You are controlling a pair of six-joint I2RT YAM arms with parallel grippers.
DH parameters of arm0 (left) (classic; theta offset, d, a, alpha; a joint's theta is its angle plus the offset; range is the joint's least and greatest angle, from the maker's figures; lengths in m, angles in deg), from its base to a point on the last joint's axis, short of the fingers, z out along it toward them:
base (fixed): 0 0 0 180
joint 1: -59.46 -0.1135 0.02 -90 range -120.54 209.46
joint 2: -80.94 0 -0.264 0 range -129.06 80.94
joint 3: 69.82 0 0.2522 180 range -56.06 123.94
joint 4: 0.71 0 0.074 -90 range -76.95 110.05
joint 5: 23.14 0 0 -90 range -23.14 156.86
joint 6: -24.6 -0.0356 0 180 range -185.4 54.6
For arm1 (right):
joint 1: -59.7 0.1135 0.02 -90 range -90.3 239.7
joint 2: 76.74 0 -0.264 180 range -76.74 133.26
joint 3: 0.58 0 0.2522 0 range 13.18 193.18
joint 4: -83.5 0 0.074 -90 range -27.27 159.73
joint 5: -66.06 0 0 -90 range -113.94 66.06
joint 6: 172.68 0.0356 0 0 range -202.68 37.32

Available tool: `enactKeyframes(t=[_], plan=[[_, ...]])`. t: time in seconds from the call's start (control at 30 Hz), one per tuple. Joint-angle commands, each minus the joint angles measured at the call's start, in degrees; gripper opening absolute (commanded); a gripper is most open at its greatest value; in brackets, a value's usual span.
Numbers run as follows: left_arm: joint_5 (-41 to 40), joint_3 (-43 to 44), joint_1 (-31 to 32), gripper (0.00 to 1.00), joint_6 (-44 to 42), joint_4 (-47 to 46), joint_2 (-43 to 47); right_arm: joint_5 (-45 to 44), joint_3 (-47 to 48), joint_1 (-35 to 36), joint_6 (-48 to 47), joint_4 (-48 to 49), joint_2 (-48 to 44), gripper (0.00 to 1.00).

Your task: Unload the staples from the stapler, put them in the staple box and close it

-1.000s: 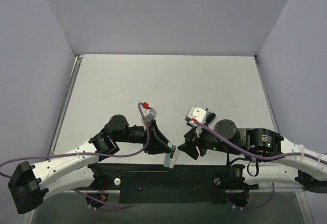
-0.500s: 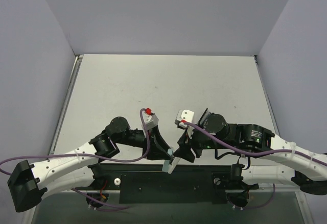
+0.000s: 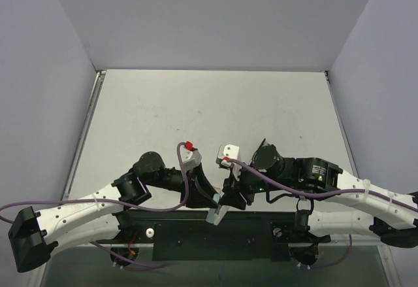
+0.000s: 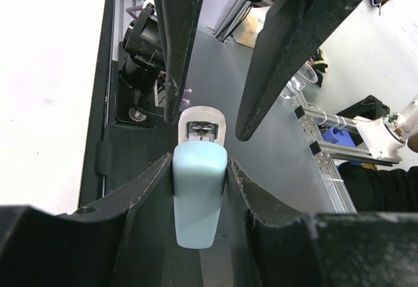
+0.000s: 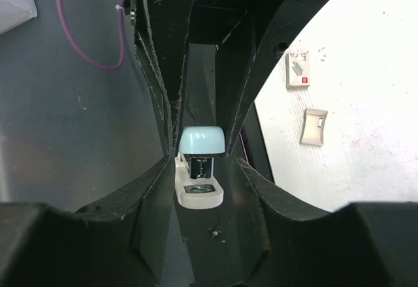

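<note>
Left arm: jaws of the left gripper (image 4: pixel 199 169) are clamped on the stapler (image 4: pixel 199 202), one finger on each side of its pale blue top. The stapler is held in the air, off the bench (image 3: pixel 196 104), over the dark rail at the near edge between the two arm bases. Its free end points toward the right arm. From that end the right wrist view shows the blue cap uppermost, a dark magazine with pale metal under it, and a white base plate lowest. Right arm: the right gripper (image 5: pixel 204 169) is brought up to that free end with its jaws apart, straddling the white base and not clamped on it. The gap looks uneven, with one finger almost against the stapler and the other standing clear. Judged step: the second gripper is lining up to take the free end so the stapler can be opened. Risks: if the right jaws close off-centre, the nearer finger arrives first and may twist the stapler in the left jaws, which grip only smooth rounded plastic. If they pinch the top and base together, the stapler is squeezed shut rather than opened. With the work held beyond the bench edge, any freed staples would likely drop onto the rail or off the rig.
</note>
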Motion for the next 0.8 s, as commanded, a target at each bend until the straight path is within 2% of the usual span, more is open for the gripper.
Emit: enactKeyframes(t=[0.0, 0.6, 0.67, 0.77], plan=[[0.89, 3.03, 0.77, 0.0, -1.45, -0.95, 1.7, 2.16, -0.19, -0.42, -0.86, 0.02, 0.9, 0.33], [-0.78, 3.73, 1.21, 0.0, -2.86, 1.42, 2.67, 6.91, -2.82, -0.42, -1.48, -0.06, 2.13, 0.3], [-0.78, 3.73, 1.21, 0.0, -2.95, 1.42, 2.67, 7.09, -2.91, -0.33, -1.48, 0.02, 2.39, 0.28], [-0.7, 3.73, 1.39, 0.0, -2.86, 1.34, 2.67, 7.09, -3.09, -0.42, -1.31, 0.11, 3.01, 0.19]])
